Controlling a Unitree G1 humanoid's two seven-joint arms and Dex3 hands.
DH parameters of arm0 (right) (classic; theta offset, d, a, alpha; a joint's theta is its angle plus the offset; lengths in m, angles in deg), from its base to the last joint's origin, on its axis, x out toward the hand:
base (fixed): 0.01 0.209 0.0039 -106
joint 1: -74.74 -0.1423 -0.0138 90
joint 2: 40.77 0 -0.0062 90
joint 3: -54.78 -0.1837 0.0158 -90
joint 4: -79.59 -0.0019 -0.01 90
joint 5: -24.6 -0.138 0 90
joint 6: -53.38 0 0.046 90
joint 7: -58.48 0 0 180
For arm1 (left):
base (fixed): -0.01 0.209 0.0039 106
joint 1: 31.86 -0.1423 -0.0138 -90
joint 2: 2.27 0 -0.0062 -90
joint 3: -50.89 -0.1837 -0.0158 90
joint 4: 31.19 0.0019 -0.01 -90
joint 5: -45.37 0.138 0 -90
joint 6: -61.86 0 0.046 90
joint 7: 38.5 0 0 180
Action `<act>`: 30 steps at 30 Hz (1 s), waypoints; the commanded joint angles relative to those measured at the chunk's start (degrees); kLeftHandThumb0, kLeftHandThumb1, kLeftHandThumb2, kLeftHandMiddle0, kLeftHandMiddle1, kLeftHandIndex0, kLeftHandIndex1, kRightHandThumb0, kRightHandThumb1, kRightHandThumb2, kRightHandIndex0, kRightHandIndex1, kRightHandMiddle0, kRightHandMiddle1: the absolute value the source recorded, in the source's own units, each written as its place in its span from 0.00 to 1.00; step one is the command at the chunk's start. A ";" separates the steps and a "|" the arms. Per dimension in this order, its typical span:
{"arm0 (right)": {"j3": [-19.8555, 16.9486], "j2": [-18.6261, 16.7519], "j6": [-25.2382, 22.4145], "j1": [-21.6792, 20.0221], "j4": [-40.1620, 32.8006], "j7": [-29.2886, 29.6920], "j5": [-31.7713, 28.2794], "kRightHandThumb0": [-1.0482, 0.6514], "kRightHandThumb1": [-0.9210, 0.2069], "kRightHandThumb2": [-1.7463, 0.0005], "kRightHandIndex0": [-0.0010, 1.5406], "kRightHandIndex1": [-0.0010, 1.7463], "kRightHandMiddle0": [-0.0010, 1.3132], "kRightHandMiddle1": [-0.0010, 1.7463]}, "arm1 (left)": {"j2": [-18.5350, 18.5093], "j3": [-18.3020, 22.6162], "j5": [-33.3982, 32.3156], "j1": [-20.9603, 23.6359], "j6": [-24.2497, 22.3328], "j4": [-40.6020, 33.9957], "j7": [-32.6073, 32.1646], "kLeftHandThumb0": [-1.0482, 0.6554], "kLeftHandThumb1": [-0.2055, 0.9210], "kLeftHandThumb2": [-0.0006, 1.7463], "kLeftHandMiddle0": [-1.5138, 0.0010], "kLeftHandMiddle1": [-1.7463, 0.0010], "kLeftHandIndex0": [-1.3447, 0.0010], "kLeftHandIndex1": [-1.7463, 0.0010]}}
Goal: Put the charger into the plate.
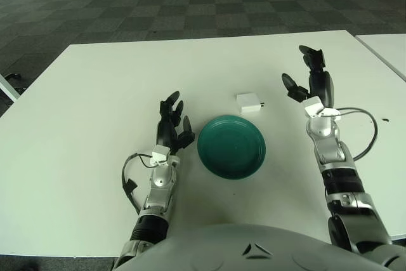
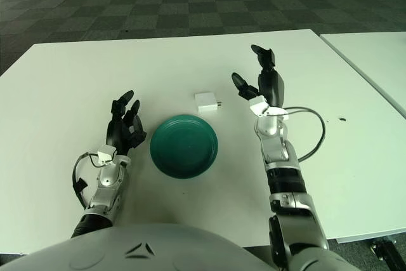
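Observation:
A small white charger [image 1: 248, 101] lies flat on the white table, just beyond the far right rim of a dark green plate [image 1: 231, 146]. The plate holds nothing. My right hand [image 1: 309, 78] is raised above the table to the right of the charger, fingers spread, holding nothing; it does not touch the charger. My left hand [image 1: 173, 124] shows to the left of the plate, fingers extended and empty. The same scene shows in the right eye view: the charger [image 2: 207, 101], the plate [image 2: 184, 145], my right hand [image 2: 260, 77], my left hand [image 2: 125, 124].
The white table [image 1: 95, 93] spans the view; a second white table [image 1: 387, 46] stands to the right across a narrow gap. A grey cable [image 1: 368, 134] loops beside my right forearm. Dark checkered floor lies beyond.

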 commanded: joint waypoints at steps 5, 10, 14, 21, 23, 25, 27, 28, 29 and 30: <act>10.53 2.96 -6.58 -11.61 8.79 3.53 14.87 0.16 0.00 0.69 0.21 0.00 0.00 0.40 | 2.03 -1.20 1.03 -3.38 2.00 4.33 -0.82 0.09 1.00 0.60 0.72 0.99 0.94 0.51; 15.83 3.66 -7.18 -16.83 16.58 4.88 18.77 0.14 0.00 0.69 0.19 0.00 0.00 0.37 | 1.99 -1.48 0.51 -3.23 2.59 4.78 -0.48 0.09 1.00 0.59 0.74 1.00 0.94 0.51; 19.89 3.98 -5.97 -21.46 23.69 4.90 20.44 0.13 0.00 0.68 0.17 0.00 0.00 0.36 | 2.03 -1.54 0.06 -3.04 2.41 5.03 -0.29 0.09 1.00 0.58 0.74 1.00 0.95 0.51; 25.81 3.60 -2.49 -27.98 32.85 3.75 21.65 0.13 0.00 0.69 0.16 0.00 0.00 0.35 | 2.17 -1.62 1.49 -2.82 2.44 4.68 -1.84 0.08 1.00 0.58 0.74 1.00 0.93 0.50; 26.78 3.48 -1.62 -28.92 34.42 3.54 21.42 0.14 0.00 0.69 0.16 0.00 0.00 0.35 | 2.20 -1.74 1.63 -2.83 2.20 4.49 -2.06 0.08 1.00 0.58 0.74 1.00 0.92 0.50; 27.62 3.28 -1.22 -29.62 35.64 3.10 21.14 0.15 0.00 0.70 0.16 0.00 0.00 0.35 | 2.29 -1.91 1.62 -2.87 1.93 4.33 -2.25 0.08 1.00 0.58 0.74 1.00 0.92 0.50; 28.65 2.40 -1.80 -30.16 36.92 2.03 21.12 0.16 0.00 0.71 0.16 0.00 0.00 0.34 | 2.40 -2.03 1.93 -2.99 1.69 3.97 -2.79 0.08 1.00 0.58 0.73 0.99 0.91 0.49; 28.99 2.21 -1.93 -30.34 37.32 1.81 21.04 0.16 0.00 0.72 0.16 0.00 0.00 0.34 | 2.45 -2.09 2.06 -3.03 1.63 3.88 -2.98 0.08 1.00 0.58 0.73 0.99 0.91 0.49; 29.41 1.87 -2.09 -30.53 38.19 1.83 21.04 0.16 0.00 0.72 0.16 0.00 0.00 0.34 | 2.49 -2.23 2.30 -3.21 1.45 3.36 -3.22 0.08 1.00 0.58 0.73 0.99 0.91 0.49; 29.73 1.72 -2.12 -30.68 38.83 1.95 20.97 0.16 0.00 0.72 0.16 0.00 0.00 0.34 | 2.53 -2.37 2.47 -3.34 1.32 2.98 -3.41 0.08 1.00 0.58 0.72 0.99 0.90 0.49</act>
